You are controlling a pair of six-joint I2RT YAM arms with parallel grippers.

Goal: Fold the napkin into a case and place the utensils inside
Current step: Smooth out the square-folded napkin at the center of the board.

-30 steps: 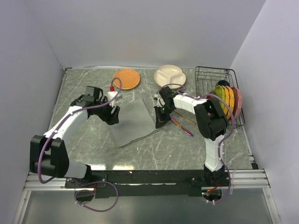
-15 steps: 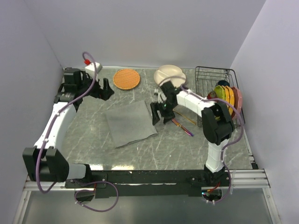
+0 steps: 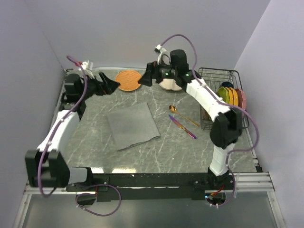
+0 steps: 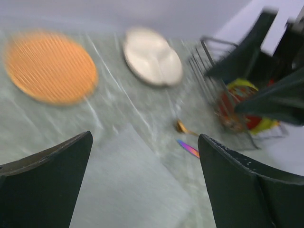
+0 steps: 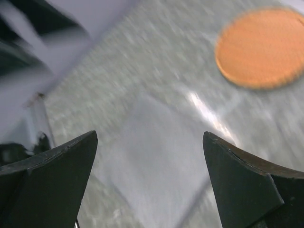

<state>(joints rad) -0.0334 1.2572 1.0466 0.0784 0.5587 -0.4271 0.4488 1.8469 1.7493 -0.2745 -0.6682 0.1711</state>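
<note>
The grey napkin (image 3: 133, 126) lies flat on the table as a roughly square sheet, with nothing holding it. It also shows below the fingers in the left wrist view as napkin (image 4: 128, 185) and in the right wrist view as napkin (image 5: 166, 161). To its right lie the utensils: a gold spoon (image 3: 183, 115) and an iridescent purple knife (image 3: 183, 127), side by side on the bare table. My left gripper (image 3: 111, 85) hangs open and empty in the air at the far left. My right gripper (image 3: 144, 80) hangs open and empty at the far middle, facing the left one.
A round orange woven mat (image 3: 129, 80) lies at the back between the two grippers. A white divided plate (image 3: 175, 76) is partly behind the right arm. A black wire rack (image 3: 213, 73) with upright coloured plates (image 3: 232, 99) stands at the right.
Both grippers have opened and let go of the napkin's edges, then risen and drawn back toward the far wall. The napkin now lies flat and still.
</note>
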